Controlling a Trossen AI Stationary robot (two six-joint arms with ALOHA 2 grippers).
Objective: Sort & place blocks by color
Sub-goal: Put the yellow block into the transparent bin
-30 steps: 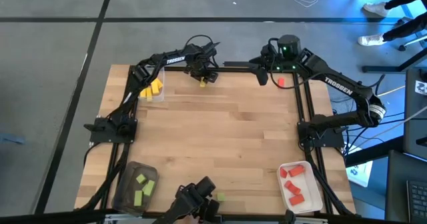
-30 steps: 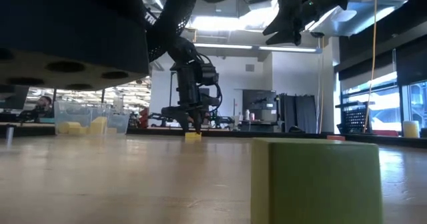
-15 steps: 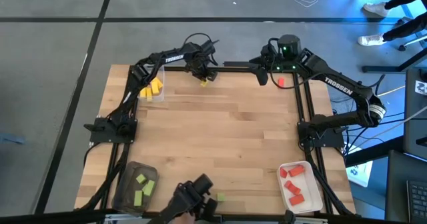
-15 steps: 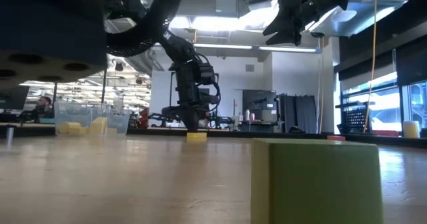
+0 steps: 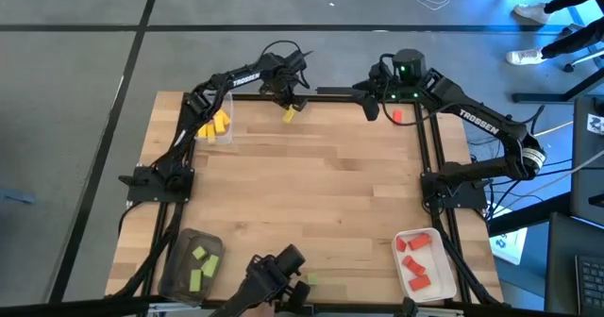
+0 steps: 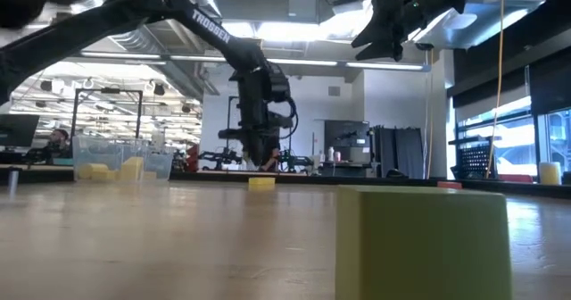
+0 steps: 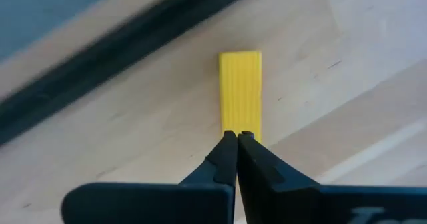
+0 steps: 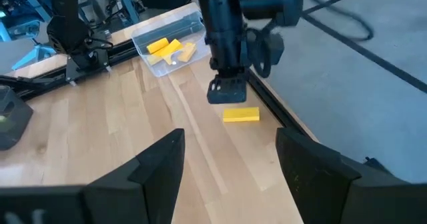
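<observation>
The left gripper [image 5: 291, 96] sits at the top centre of the high view, its fingers pressed together with nothing between them, raised above the yellow block [image 5: 289, 115], which lies flat on the table [image 5: 311, 194] just below it in the frame. In the left wrist view the closed fingertips [image 7: 237, 139] meet just at the near end of the block [image 7: 241, 91], which lies bare on the wood. The step in hand looks like the pickup of this yellow piece, and the grasp appears to have missed. The next move likely calls for reopening, lowering astride the block, and then carrying it to the clear tray [image 5: 214, 125] of yellow pieces at upper left. The right gripper [image 5: 373, 109] waits at upper right, jaws spread wide, near a red block [image 5: 397, 116].
</observation>
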